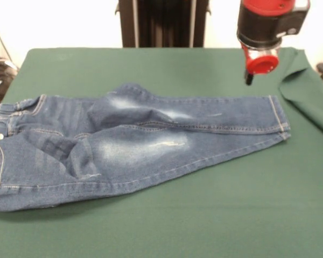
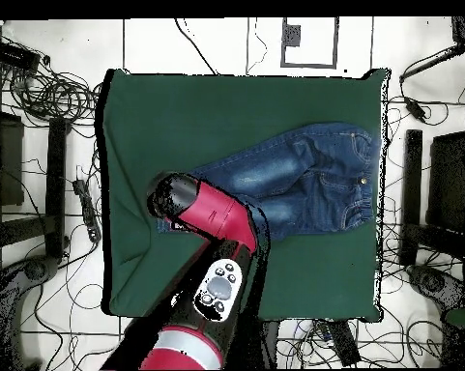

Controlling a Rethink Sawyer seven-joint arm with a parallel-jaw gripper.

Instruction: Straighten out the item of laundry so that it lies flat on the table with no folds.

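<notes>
Spreading across the near part of the front view, bare green cloth of the table (image 1: 220, 215) is seen. Beyond it the jeans (image 1: 134, 150) are laid lengthwise across the table, the waist with its metal buttons at the left edge of that view and the hemmed cuffs at the right. The two legs are stacked one partly over the other, and a raised fold is seen where the seat and upper leg bunch together near the middle. Whitish faded patches are shown on the thighs. Farther back, above the cuffs, the gripper (image 1: 251, 75) is held clear of the denim, and nothing is gripped by it. How far the claw is open cannot be told from either view. At the far right a corner of the green cloth is turned up. In the overhead view the jeans (image 2: 304, 179) are found right of the table's (image 2: 178, 106) centre, the cuff end hidden under the red arm (image 2: 217, 217).
</notes>
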